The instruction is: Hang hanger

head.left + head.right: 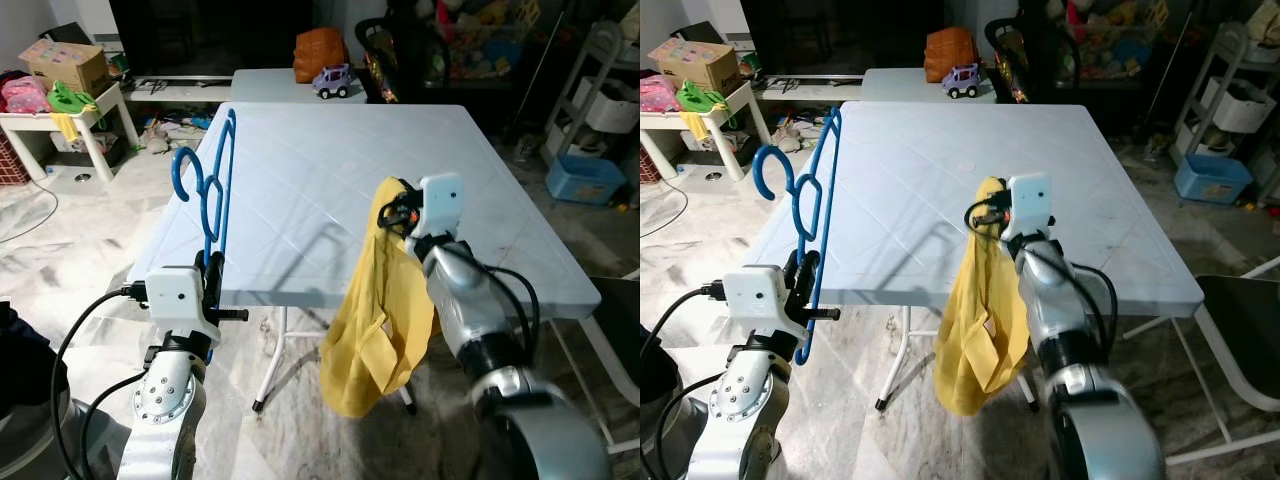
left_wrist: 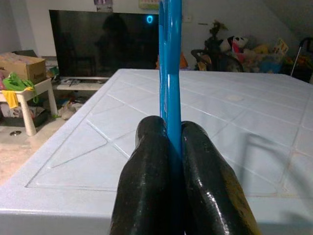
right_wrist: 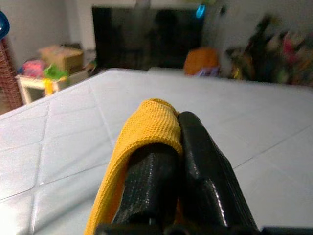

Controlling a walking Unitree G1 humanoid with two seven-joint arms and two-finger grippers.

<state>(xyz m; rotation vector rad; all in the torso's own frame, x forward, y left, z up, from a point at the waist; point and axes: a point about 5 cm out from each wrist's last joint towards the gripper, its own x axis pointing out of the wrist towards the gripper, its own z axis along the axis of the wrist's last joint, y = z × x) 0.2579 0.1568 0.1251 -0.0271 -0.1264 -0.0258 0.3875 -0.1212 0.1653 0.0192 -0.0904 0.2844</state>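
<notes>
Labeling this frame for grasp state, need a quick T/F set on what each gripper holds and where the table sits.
1. The left gripper is shut on the blue hanger. True.
2. The right gripper holds a red towel. False: it is shut on a yellow garment.
3. The yellow garment lies flat on the table. False: it hangs from the gripper at the table's near edge.
4. The hanger stands upright, hook on top. True.

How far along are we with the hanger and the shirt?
Done: the left gripper is shut on the blue plastic hanger, held upright by the pale blue table; the right gripper pinches the yellow knit shirt, which dangles off the table's edge. Left: putting the shirt on the hanger and hanging it.
</notes>
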